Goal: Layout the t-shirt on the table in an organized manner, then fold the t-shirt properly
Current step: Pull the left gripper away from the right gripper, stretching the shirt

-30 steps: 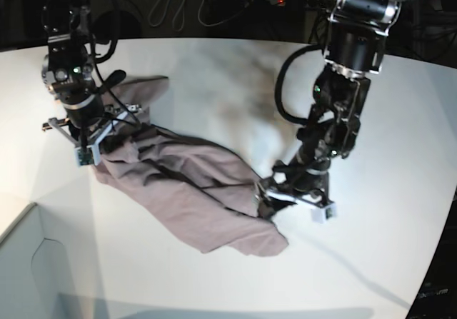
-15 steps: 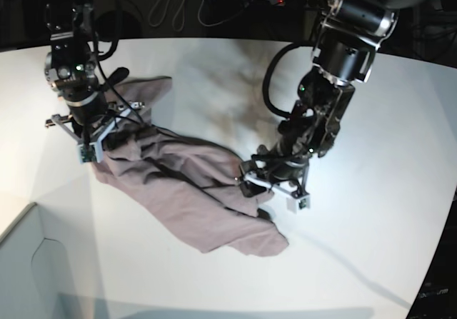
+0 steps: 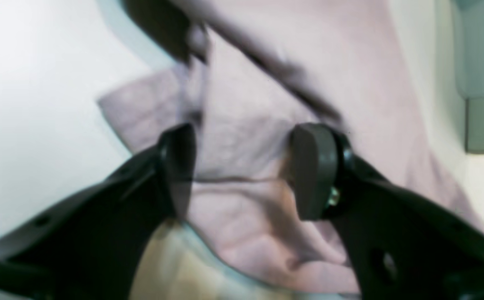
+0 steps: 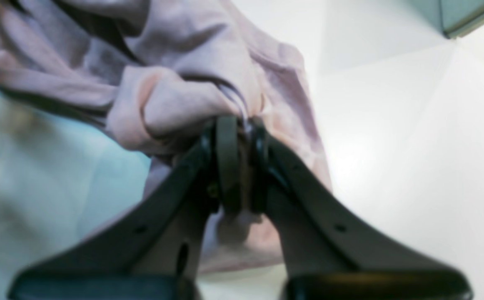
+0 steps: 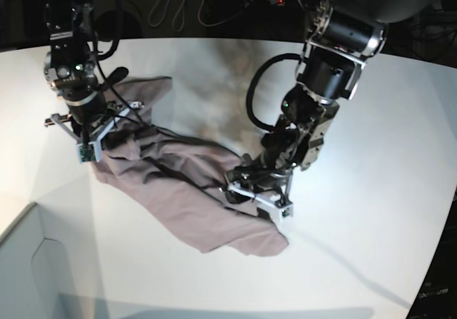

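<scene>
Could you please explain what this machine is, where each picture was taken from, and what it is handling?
This is a robot with two black arms over a large white table. One camera looks down on the whole scene; the two close-ups come from cameras on the wrists, looking along each arm's fingers.

A wrinkled, dusty pink cotton t-shirt lies crumpled across the table.

The right gripper, on the overhead picture's left, is shut, its fingers pinching a bunched fold of shirt.

The left gripper, on the overhead picture's right, hangs over the other end of the shirt with its fingers apart, fabric showing between them, gripping nothing yet.
</scene>
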